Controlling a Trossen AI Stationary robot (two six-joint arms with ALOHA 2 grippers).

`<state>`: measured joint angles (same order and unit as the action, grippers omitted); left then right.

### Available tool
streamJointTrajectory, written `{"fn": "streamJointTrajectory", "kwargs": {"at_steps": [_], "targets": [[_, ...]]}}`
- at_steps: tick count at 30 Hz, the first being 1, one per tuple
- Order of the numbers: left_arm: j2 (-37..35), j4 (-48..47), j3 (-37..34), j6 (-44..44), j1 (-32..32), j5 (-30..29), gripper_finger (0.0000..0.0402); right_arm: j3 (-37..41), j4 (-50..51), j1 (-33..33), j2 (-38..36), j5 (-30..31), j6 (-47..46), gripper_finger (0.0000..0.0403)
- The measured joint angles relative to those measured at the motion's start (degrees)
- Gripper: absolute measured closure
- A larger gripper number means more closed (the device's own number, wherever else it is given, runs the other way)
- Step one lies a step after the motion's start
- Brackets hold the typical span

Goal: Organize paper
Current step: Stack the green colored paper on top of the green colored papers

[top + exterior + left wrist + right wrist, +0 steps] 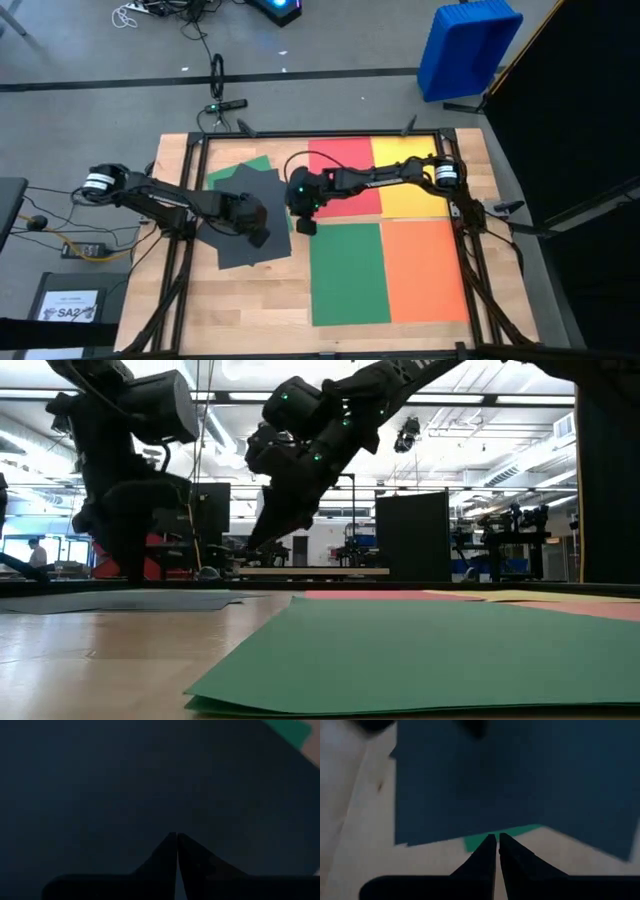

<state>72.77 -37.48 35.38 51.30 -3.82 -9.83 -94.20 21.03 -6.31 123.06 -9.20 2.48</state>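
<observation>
With its fingers together, the left gripper (258, 238) is hovering over the skewed dark grey matte paper sheet (250, 215) directly beneath it, while the right gripper (305, 226), likewise closed, is in the air, well clear of the half-hidden green sheet (500, 836)

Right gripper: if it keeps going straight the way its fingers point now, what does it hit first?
Most likely the green sheet edge peeking from under the dark grey sheets, seen just past the shut right gripper. Depth is unclear, so bare table might come first.
</observation>
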Motion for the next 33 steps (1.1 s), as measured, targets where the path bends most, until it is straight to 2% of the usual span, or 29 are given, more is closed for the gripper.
{"fn": "streamJointTrajectory", "kwargs": {"at_steps": [8,12,17,21,24,30,33], "targets": [[6.8,5.1,0.1,4.8,-6.4,8.7,0.0402,-1.6,3.7,-3.2,-1.9,0.2,0.3,0.0403],[7.7,9.9,0.2,11.2,-11.8,13.7,0.0402,-1.6,4.8,-4.1,-2.3,0.2,0.7,0.0403],[8.0,17.2,0.0,23.0,-18.8,15.2,0.0402,-1.6,4.9,-4.4,-2.5,0.2,2.0,0.0403],[7.9,23.8,0.1,30.6,-23.7,11.7,0.0402,-1.6,4.9,-4.4,-2.5,-1.1,3.6,0.0403],[7.9,22.7,2.9,32.9,-27.1,5.8,0.0402,-1.6,4.9,-4.4,-2.5,-3.9,3.7,0.0403],[7.8,-0.4,11.8,32.7,-28.2,-7.5,0.0402,-1.6,4.5,-4.2,-2.5,-5.5,3.7,0.039],[7.8,-10.9,12.3,29.4,-24.9,-9.7,0.0402,-1.6,4.4,-3.6,-2.5,-5.5,3.6,0.0372]]}}
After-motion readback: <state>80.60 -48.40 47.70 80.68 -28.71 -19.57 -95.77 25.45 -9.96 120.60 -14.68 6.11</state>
